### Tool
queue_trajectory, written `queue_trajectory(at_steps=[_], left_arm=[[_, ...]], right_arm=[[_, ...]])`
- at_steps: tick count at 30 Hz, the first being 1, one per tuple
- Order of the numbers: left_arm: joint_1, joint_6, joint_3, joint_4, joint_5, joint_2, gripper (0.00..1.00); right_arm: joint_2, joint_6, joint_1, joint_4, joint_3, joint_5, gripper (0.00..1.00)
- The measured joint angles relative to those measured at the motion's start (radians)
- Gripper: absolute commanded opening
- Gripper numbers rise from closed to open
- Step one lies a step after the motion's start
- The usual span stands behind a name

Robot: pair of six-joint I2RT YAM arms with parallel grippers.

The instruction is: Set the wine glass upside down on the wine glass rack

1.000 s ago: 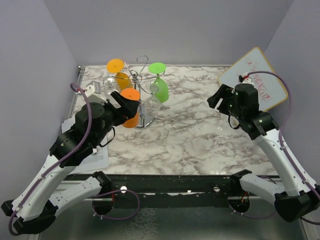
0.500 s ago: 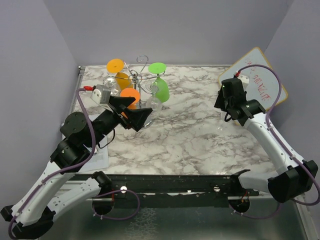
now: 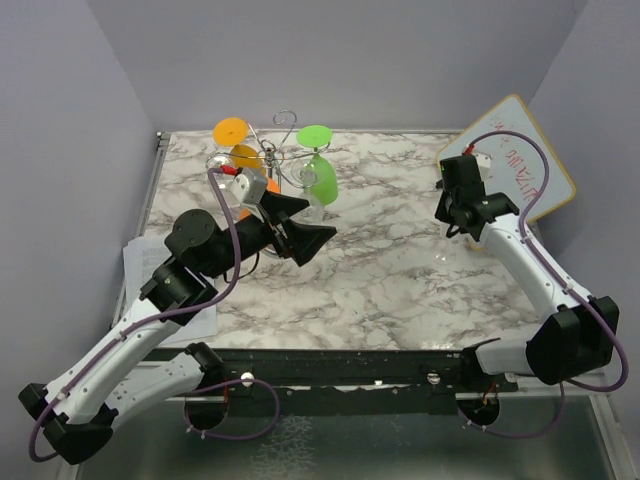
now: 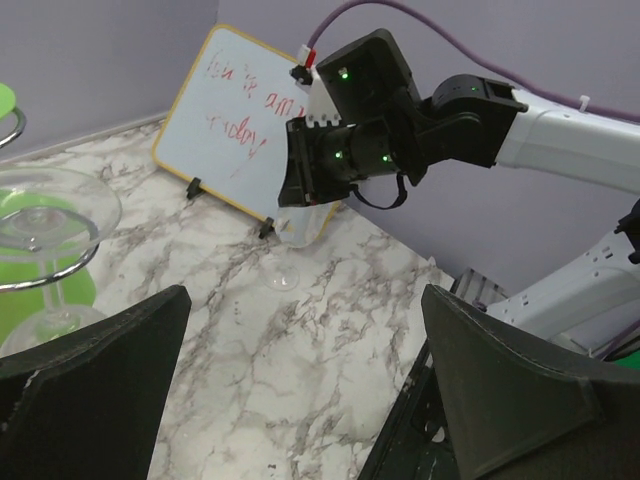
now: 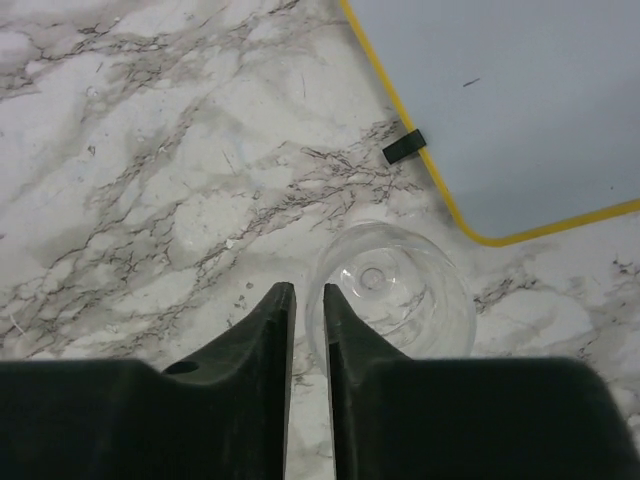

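Left pincer [image 4: 305, 300] gapes wide; right pincer [image 5: 309, 300] points down, fingers almost together.

white arms [image 3: 120, 350], black wrists (purple cables [image 3: 232, 215])

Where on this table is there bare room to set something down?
Bare marble: the middle, between the left gripper and the clear wine glass, and the back strip between rack and whiteboard. Crowded: around the rack's hanging glasses.

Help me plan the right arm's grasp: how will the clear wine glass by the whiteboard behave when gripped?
Probably tippy: the glass stands upright, with a wide bowl on a thin stem and small foot. Likely slippery and fragile, being smooth, clear and thin-walled.
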Motion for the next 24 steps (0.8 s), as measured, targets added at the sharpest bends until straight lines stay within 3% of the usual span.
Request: queue_trajectory(at_steps=[3,11,18,24], left_arm=[[0.0,-0.012,0.0,0.04,0.026,0.029,0.99],[0.0,-0.106,0.006,0.139,0.101,0.156,0.99],[-0.009,-0.213,0.077,0.221,0.179,0.311,0.99],[-0.1,-0.324,0.202,0.256,0.108,0.457,0.99]], right_arm=[[0.0,-0.016,-0.006,0.029,-0.009,-0.022,0.01],[-0.066,-0.031,-0.006,0.096,-0.067,-0.077,0.01],[-0.282,-0.001,-0.008,0.198,-0.114,-0.135,0.0],[-0.503,0.071,-0.01,0.383,-0.177,-0.18,0.01]])
